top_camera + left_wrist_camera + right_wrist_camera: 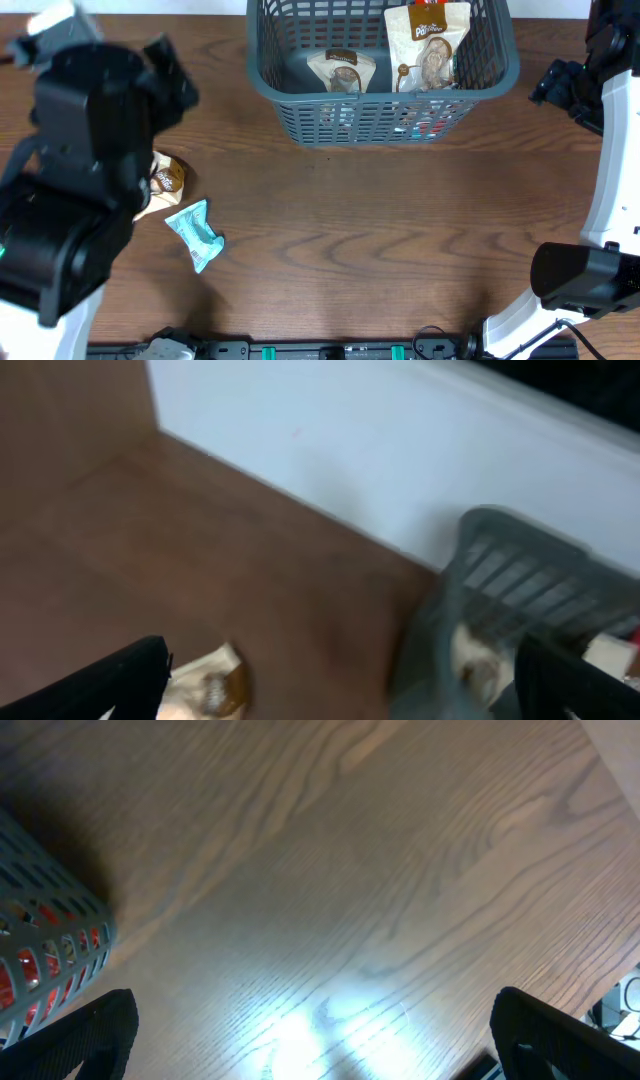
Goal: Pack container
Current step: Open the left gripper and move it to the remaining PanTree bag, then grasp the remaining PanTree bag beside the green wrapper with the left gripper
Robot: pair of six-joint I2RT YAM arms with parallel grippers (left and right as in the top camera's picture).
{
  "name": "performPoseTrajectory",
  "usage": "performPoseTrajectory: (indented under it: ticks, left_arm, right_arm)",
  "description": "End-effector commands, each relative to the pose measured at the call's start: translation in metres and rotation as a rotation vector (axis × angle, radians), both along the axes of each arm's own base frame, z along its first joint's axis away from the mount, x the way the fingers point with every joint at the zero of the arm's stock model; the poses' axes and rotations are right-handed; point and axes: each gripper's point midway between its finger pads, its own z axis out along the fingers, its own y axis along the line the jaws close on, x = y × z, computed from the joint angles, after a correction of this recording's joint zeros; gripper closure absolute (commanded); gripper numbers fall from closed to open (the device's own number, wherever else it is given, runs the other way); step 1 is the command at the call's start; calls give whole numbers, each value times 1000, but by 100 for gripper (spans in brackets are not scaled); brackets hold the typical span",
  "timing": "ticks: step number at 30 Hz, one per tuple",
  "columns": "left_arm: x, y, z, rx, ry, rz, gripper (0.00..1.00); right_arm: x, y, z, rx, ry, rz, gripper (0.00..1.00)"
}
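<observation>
Dark grey slotted container (380, 112), teal packet (196, 235), brown wood-grain table (400, 230), cream-and-brown pouch (428, 45)

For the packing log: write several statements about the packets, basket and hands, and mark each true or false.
1. The teal packet lies on the table, outside the basket. True.
2. The basket is empty. False: at least two brown-and-white packets stand in it.
3. The right hand grips a packet. False: it is open, with only bare table between its fingers.
4. A brown-and-white packet lies on the table near the teal one. True.
</observation>
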Motion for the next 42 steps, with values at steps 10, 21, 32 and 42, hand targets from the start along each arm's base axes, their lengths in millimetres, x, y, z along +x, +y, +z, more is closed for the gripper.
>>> performPoseTrajectory:
  ticks: [10,21,32,42]
  left_arm:
    - [-52,92,-67,-367,-2,830,1]
    - [-26,91,-209,-928,374,1255,1]
    - [-8,96,-310,-1047,686,1437,1]
    - [-9,98,-357,-989,839,1528,1]
  right_arm:
    - [-2,-7,-1,-15,4,-31,1]
    - [-2,-7,-1,-15,4,-31,1]
    - [-2,-7,-1,-15,4,-31,1]
    - [-2,-7,-1,-15,4,-31,1]
